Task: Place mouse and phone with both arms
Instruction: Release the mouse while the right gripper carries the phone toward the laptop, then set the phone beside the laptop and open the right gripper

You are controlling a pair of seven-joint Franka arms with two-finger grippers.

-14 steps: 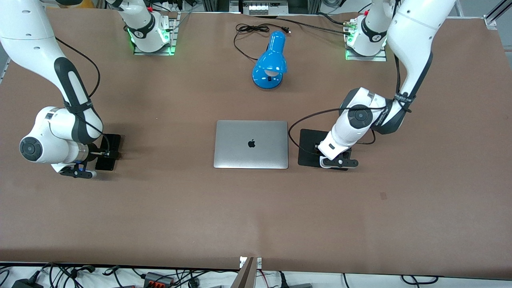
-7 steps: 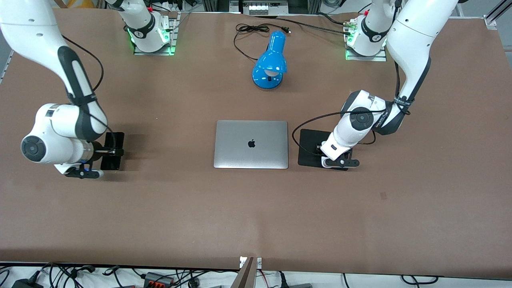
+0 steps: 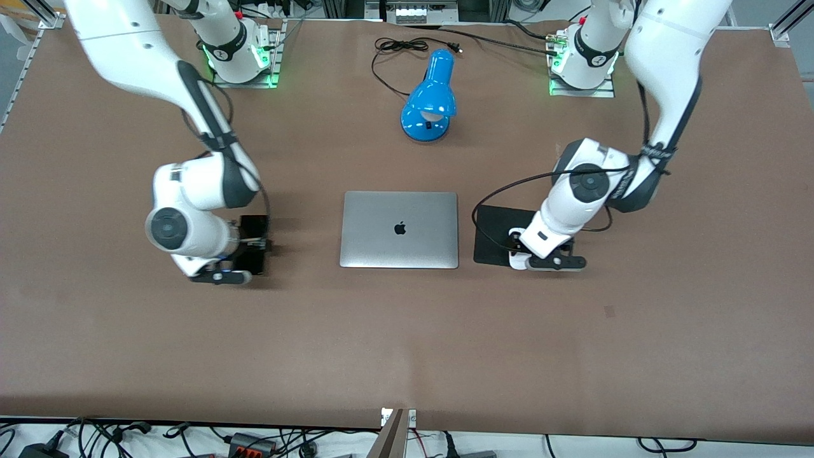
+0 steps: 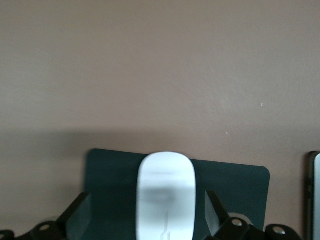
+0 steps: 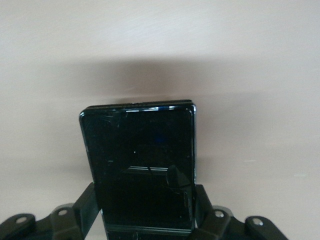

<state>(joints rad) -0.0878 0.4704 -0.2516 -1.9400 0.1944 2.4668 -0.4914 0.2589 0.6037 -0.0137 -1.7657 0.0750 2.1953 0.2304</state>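
Note:
The white oval mouse (image 4: 165,195) lies on the black square pad (image 4: 115,170) beside the laptop, toward the left arm's end. My left gripper (image 4: 148,210) is open, with one finger on each side of the mouse and a gap at both sides. In the front view it (image 3: 523,251) is low over the pad (image 3: 493,232). My right gripper (image 5: 145,200) is shut on the black phone (image 5: 140,155), gripping its long sides. In the front view it (image 3: 254,245) holds the phone (image 3: 253,229) over bare table beside the laptop, toward the right arm's end.
A closed silver laptop (image 3: 399,229) lies at mid-table. A blue desk lamp (image 3: 429,102) lies nearer the bases, its black cable (image 3: 394,48) looped by the table edge. The brown table runs wide and bare nearer the front camera.
My right arm has carried the phone a long way toward the laptop. My left arm has shifted slightly toward its own end of the table, its gripper still over the pad.

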